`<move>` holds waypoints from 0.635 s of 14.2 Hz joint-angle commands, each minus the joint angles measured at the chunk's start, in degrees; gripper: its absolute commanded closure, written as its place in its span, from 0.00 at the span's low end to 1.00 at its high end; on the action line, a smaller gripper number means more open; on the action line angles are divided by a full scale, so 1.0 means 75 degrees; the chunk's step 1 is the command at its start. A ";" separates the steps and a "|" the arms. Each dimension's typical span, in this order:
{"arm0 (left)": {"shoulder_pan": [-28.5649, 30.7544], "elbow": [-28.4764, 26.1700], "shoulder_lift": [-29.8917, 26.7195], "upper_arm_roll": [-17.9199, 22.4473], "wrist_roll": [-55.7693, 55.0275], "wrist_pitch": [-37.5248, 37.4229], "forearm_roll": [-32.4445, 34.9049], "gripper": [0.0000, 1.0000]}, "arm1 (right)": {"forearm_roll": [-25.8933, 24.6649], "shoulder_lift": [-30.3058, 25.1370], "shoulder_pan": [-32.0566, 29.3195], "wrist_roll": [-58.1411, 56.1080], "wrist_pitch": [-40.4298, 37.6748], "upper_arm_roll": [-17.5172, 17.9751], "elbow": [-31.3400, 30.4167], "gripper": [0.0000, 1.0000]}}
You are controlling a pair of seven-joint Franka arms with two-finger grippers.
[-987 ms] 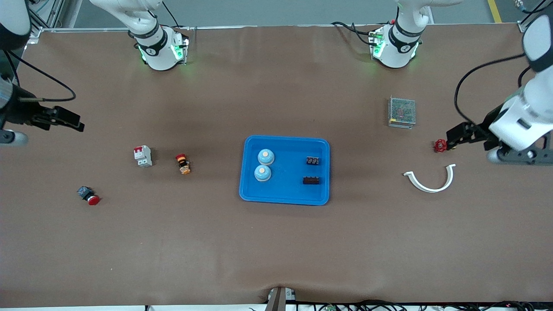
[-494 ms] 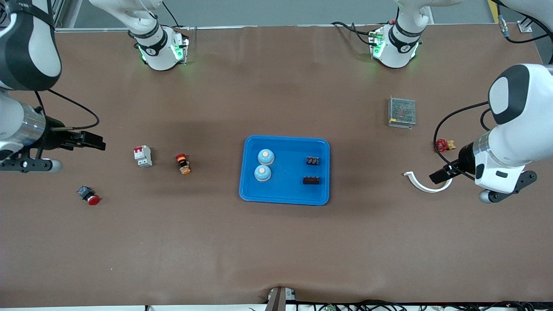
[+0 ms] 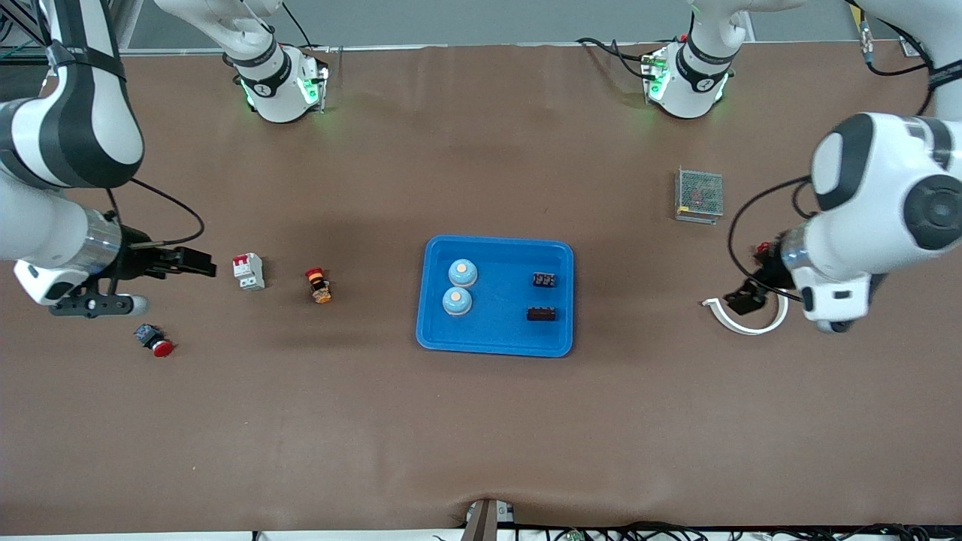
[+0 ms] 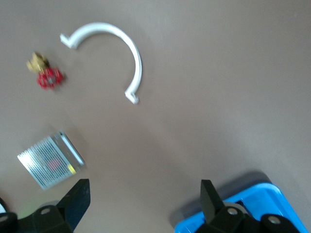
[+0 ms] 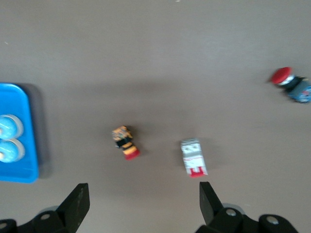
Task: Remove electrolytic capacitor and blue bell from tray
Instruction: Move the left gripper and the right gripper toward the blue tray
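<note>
In the blue tray point(image 3: 557, 251) at mid-table, two blue bells point(image 3: 462, 273) lie toward the right arm's end and two black capacitors point(image 3: 544, 280) toward the left arm's. Both the left gripper point(image 3: 740, 300) and the right gripper point(image 3: 197, 263) are held well apart from it with fingers spread and empty, so each part is judged closer to its own side's arm

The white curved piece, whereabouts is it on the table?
In the front view the white curved piece lies on the brown table toward the left arm's end, nearer the camera than the metal mesh box, with the left pincer over it.
</note>
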 commanded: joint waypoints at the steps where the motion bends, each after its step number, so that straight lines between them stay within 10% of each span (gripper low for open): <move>1: -0.0018 -0.2188 -0.1569 -0.0432 -0.1312 0.1109 -0.0436 0.00 | 0.0184 0.0172 0.0767 0.1116 0.0541 -0.0015 -0.0037 0.00; 9: -0.0018 -0.4908 -0.2346 -0.2236 -0.4618 0.4012 -0.1117 0.00 | 0.0079 0.1576 0.2949 0.4330 0.2288 -0.0027 0.0465 0.00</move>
